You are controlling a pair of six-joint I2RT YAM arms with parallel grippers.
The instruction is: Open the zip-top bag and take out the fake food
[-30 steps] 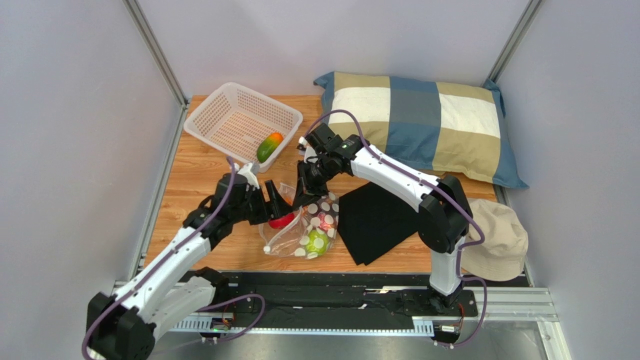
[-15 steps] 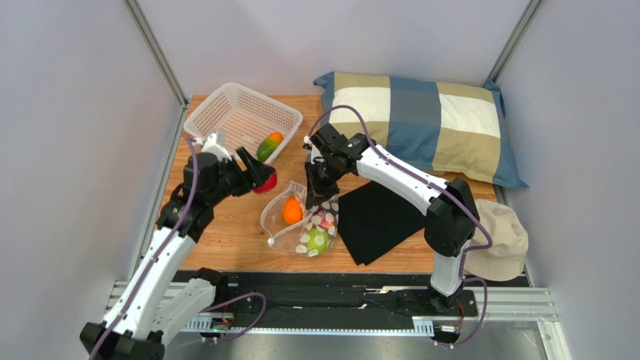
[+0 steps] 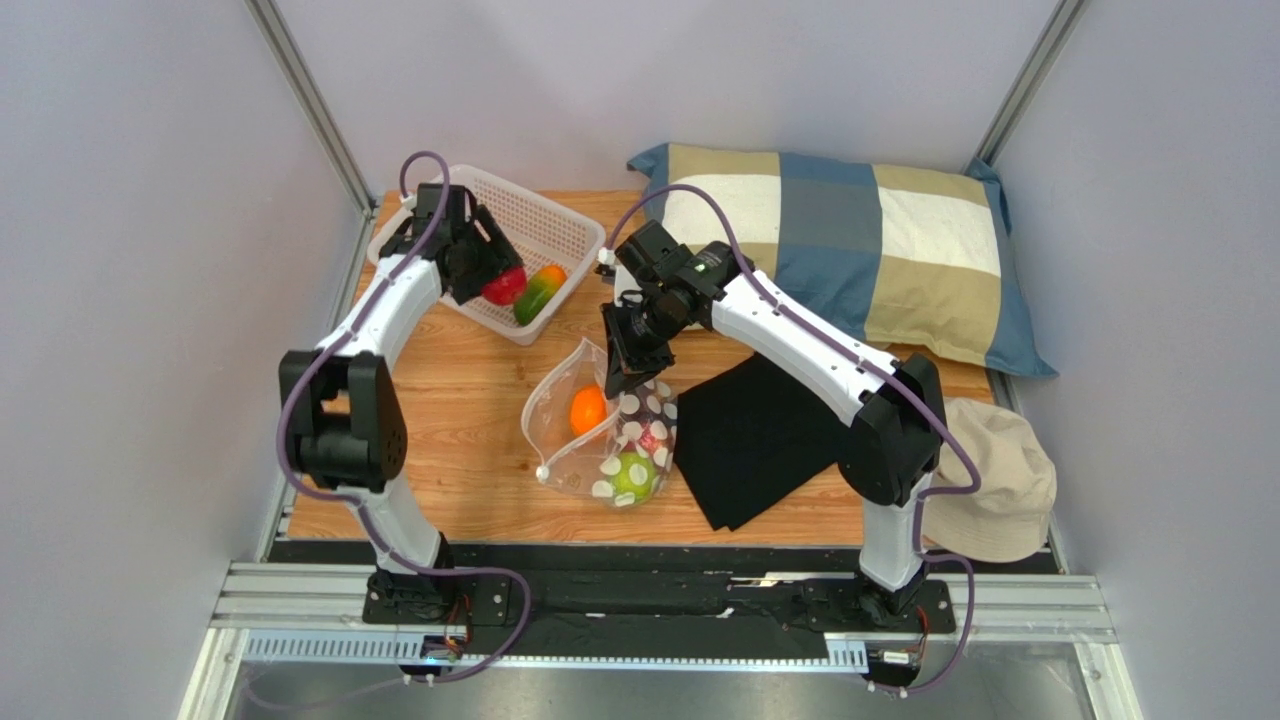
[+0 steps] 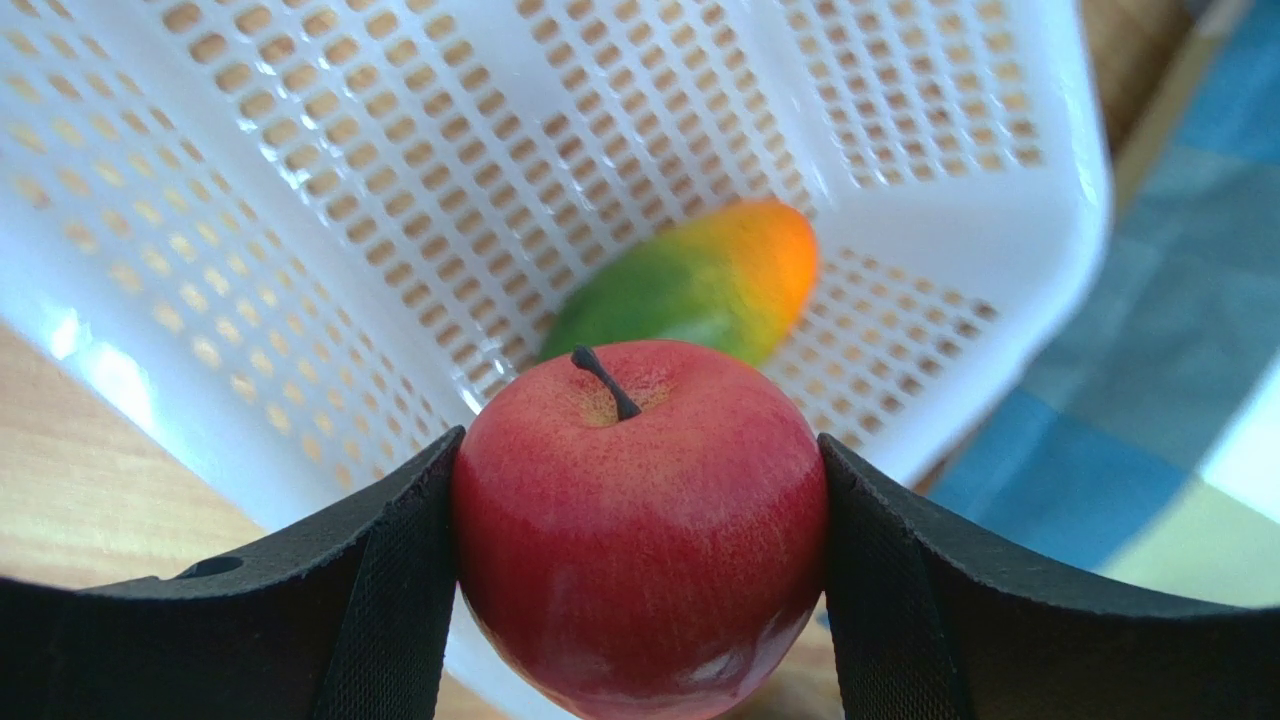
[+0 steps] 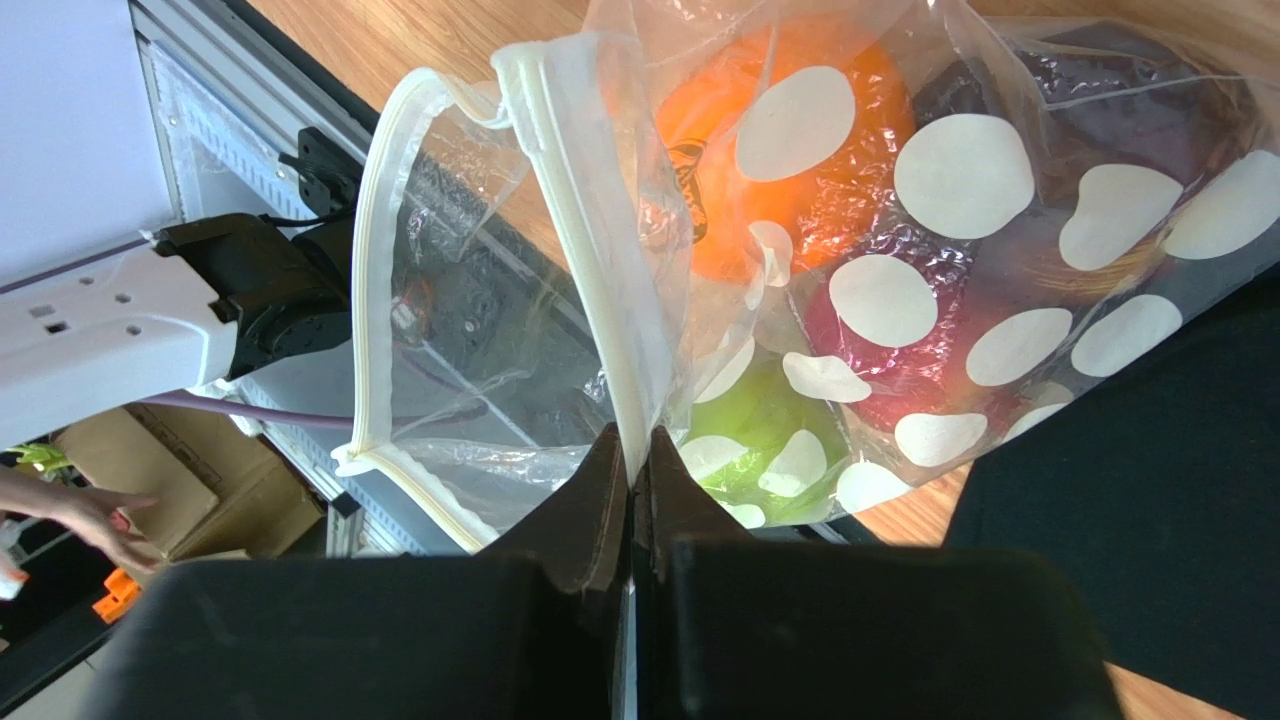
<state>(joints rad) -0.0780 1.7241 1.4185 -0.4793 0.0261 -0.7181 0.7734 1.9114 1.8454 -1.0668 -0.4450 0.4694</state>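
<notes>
My left gripper (image 3: pixel 496 278) is shut on a red apple (image 4: pixel 639 525) and holds it over the white lattice basket (image 3: pixel 436 225). An orange-green mango (image 3: pixel 538 296) lies in the basket and shows in the left wrist view (image 4: pixel 691 285). My right gripper (image 3: pixel 619 368) is shut on the rim of the open polka-dot zip-top bag (image 3: pixel 609 443), pinching its white zip edge (image 5: pixel 594 285) and holding the mouth up. Inside the bag are an orange fruit (image 3: pixel 588 408), a green one (image 3: pixel 634 480) and a reddish-purple one (image 5: pixel 917 360).
A black cloth (image 3: pixel 751 435) lies right of the bag. A checked pillow (image 3: pixel 842 248) is at the back right and a beige hat (image 3: pixel 999 480) at the right edge. Metal frame posts (image 3: pixel 308 98) stand at the back corners.
My left gripper has carried the red apple out of the bag and back-left to above the basket. My right gripper has kept its pinch on the bag's rim and lifted it a little.
</notes>
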